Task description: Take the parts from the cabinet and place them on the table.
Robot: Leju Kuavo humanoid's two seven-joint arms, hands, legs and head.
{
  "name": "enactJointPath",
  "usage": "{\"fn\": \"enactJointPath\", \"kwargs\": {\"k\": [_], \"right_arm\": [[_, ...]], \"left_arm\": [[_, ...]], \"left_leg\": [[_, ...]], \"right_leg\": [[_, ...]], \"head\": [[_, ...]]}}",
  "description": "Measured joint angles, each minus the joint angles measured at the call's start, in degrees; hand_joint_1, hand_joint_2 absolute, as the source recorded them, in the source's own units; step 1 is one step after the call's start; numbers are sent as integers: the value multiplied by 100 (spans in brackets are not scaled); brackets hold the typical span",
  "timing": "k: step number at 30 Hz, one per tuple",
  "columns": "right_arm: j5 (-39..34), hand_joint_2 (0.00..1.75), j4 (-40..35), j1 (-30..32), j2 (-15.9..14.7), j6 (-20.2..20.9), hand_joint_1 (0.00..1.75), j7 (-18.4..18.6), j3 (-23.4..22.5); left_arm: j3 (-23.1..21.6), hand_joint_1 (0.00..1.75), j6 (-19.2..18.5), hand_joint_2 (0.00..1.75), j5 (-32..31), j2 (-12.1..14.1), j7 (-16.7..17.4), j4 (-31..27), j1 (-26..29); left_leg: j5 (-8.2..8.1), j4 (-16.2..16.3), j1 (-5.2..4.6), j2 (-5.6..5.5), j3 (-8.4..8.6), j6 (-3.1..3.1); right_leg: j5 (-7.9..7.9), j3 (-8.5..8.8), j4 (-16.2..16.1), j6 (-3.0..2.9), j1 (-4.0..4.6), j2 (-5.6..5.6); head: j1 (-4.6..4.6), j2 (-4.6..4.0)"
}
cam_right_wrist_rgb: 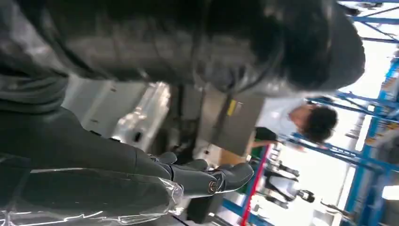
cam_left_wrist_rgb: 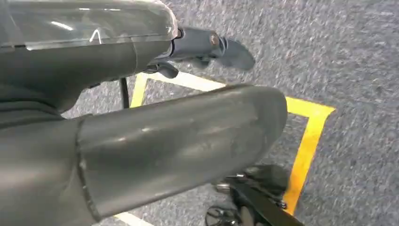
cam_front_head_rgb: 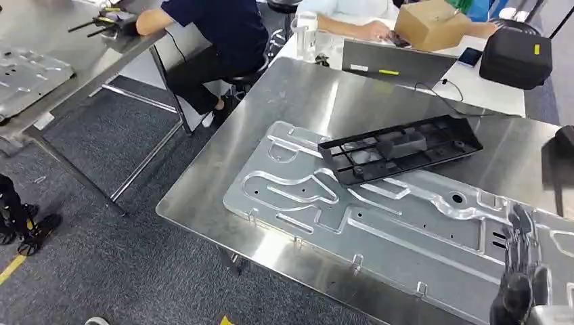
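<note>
Right hand [cam_front_head_rgb: 521, 271] empty, fingers apart

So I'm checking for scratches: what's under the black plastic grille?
The black plastic grille lies on the large stamped silver metal panel, which shows through its slots. The panel beneath its frame and solid block is covered.

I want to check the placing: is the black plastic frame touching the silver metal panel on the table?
Touching. In the head view the black plastic frame lies flat across the far edge of the silver metal panel, with no gap showing between them.
</note>
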Motion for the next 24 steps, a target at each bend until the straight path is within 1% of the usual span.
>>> {"fn": "enactJointPath", "kwargs": {"k": [1,2,3,4,5,6,7,8,9,10,11,12,13,14,15,16,17,18,19,20,21,22,23,24], "right_arm": [[0,0,-4,87,17,-43,0,-2,9],[-2,0,-20,184,35,-76,0,-7,19],[-6,0,-41,286,54,-113,0,-20,22],[-13,0,-50,359,72,-146,0,-37,24],[-28,0,-57,421,83,-175,0,-55,24],[-39,0,-91,491,98,-207,0,-72,26],[-39,0,-122,560,109,-244,0,-90,26],[-39,0,-140,617,120,-269,0,-103,28],[-35,0,-149,673,138,-293,0,-122,35],[-31,0,-159,736,148,-310,0,-122,39],[-31,0,-160,795,155,-330,0,-125,42],[-28,0,-160,839,166,-336,0,-125,44],[-28,0,-162,870,168,-339,0,-125,46],[-28,0,-162,884,173,-343,0,-125,50],[-28,0,-162,892,177,-345,0,-125,59],[-28,0,-162,908,179,-345,0,-125,68],[-28,0,-162,922,179,-345,0,-125,72],[-28,0,-162,929,179,-345,0,-125,74],[-28,0,-162,929,179,-345,0,-125,77],[-26,0,-162,934,179,-352,0,-125,77],[-20,0,-168,949,179,-365,0,-122,79],[20,0,-177,984,184,-393,0,-120,79],[78,0,-177,1030,199,-454,0,-107,79],[105,0,-175,1108,221,-496,0,-96,79]], "left_arm": [[0,0,0,0,0,-4,2,-9,-4],[0,0,0,0,0,-4,2,-13,-3],[0,0,0,0,0,-4,4,-33,-4],[0,0,2,0,0,-4,4,-42,-2],[0,0,2,0,0,-4,7,-50,-6],[0,0,2,0,0,-13,7,-61,-17],[0,0,4,0,0,-15,9,-81,-36],[0,0,9,0,0,-26,9,-87,-35],[2,0,13,0,0,-33,11,-90,-31],[2,0,13,0,0,-35,17,-90,-26],[2,0,13,0,0,-50,17,-90,-22],[2,0,15,0,0,-57,17,-92,-31],[2,0,15,0,0,-57,20,-111,-27],[2,0,15,0,0,-57,20,-125,-19],[2,0,15,0,0,-57,20,-125,-15],[2,0,15,0,0,-59,20,-125,-16],[2,0,15,0,0,-61,20,-125,-17],[2,0,15,0,0,-66,20,-125,-21],[2,0,15,0,0,-72,20,-125,-23],[2,0,15,0,0,-77,20,-125,-23],[2,0,17,0,0,-85,17,-125,-31],[2,0,24,0,0,-96,17,-125,-29],[4,0,35,0,0,-96,17,-125,-29],[4,0,41,0,0,-96,17,-125,-32]], "left_leg": [[-18,263,14,1,12,-19],[125,286,30,1,122,-31],[363,55,46,2,366,-35],[543,-352,56,1,690,-31],[592,-906,66,-2,1101,-18],[459,-1420,59,-17,1493,-8],[356,-1740,30,-31,1644,50],[378,-1699,22,-28,1571,76],[394,-1676,9,-25,1551,106],[433,-1692,3,-13,1516,165],[524,-1725,34,32,1459,259],[584,-1723,24,52,1378,324],[648,-1722,20,71,1297,362],[719,-1718,8,91,1202,374],[783,-1710,-8,105,1110,380],[844,-1685,-19,115,1011,381],[901,-1654,-28,122,926,378],[946,-1614,-34,128,818,370],[985,-1570,-40,128,732,363],[1019,-1521,-45,126,651,347],[1049,-1482,-40,126,613,337],[1079,-1448,-73,113,579,305],[1132,-1456,-63,118,564,262],[1189,-1479,-42,117,553,223]], "right_leg": [[52,-82,20,11,0,-9],[101,-159,45,29,-3,-10],[143,-244,75,50,-7,-20],[178,-315,103,71,-15,-20],[215,-370,142,101,-20,-15],[233,-408,186,130,0,-17],[272,-432,229,168,8,-16],[318,-420,217,201,7,-22],[365,-425,203,238,4,-20],[407,-434,194,290,-3,-14],[334,-475,251,317,-42,6],[30,-553,390,322,-40,22],[-376,-635,697,332,-44,26],[-744,-725,1133,352,-45,26],[-944,-789,1527,364,-46,26],[-979,-807,1820,365,-45,26],[-824,-730,1917,358,-42,27],[-565,-540,1781,343,-39,27],[-336,-264,1469,319,-32,27],[-234,111,970,276,-11,27],[-371,474,449,215,17,24],[-523,711,12,183,37,16],[-569,723,-65,187,49,11],[-542,691,-56,154,67,10]], "head": [[2,0],[0,0],[0,0],[2,0],[0,2],[-2,0],[4,0],[11,0],[11,2],[13,0],[15,0],[20,0],[20,0],[24,0],[22,2],[24,0],[22,2],[22,0],[22,2],[22,0],[22,0],[20,0],[18,0],[20,0]]}}
